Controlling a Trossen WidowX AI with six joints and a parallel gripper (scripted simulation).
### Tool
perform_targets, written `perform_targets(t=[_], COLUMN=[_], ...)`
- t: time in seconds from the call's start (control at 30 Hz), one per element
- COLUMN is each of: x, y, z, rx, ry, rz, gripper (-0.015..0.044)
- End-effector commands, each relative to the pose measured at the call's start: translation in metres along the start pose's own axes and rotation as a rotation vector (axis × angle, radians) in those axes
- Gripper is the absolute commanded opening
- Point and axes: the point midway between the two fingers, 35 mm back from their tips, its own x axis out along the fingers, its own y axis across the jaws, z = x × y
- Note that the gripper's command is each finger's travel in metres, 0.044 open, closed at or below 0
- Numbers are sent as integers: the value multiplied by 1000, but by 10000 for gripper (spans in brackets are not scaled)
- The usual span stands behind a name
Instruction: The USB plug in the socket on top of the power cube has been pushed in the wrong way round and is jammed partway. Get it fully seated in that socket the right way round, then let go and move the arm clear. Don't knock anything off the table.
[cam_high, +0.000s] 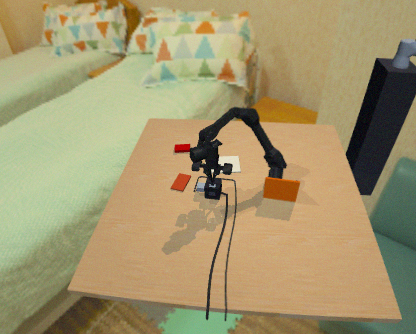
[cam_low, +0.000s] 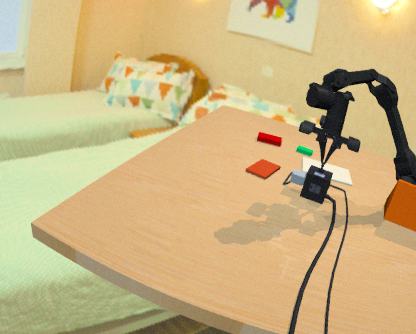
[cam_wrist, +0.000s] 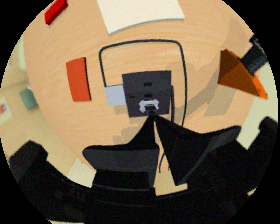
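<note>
The black power cube (cam_high: 214, 193) (cam_low: 315, 189) (cam_wrist: 137, 81) stands on the table, with slots in its top. A small pale grey USB plug (cam_wrist: 149, 106) is at the top socket, near the cube's edge in the wrist view. My gripper (cam_high: 212, 178) (cam_low: 323, 164) (cam_wrist: 153, 118) points down at the cube's top, its narrow fingertips almost together and shut on the USB plug. The fingers hide part of the plug, so its depth and which way round it is cannot be told. A pale blue-grey block (cam_high: 200, 186) (cam_low: 298, 177) (cam_wrist: 114, 95) sits against the cube's side.
Thin black cables (cam_high: 214, 260) (cam_low: 311, 265) loop behind the cube and run over the front edge. Around it are an orange-red flat block (cam_high: 181, 182) (cam_low: 263, 169) (cam_wrist: 78, 80), a red block (cam_high: 182, 148) (cam_low: 269, 139), a green piece (cam_low: 304, 150), a white sheet (cam_high: 232, 164) (cam_wrist: 140, 15) and an orange panel (cam_high: 281, 190).
</note>
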Motion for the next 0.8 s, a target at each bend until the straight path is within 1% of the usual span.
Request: perform_targets(t=[0.0, 0.77], x=[1, 4], y=[1, 1], z=[1, 1], rx=[-2, -2], ry=[-1, -1], rz=[2, 2], gripper=[0, 0])
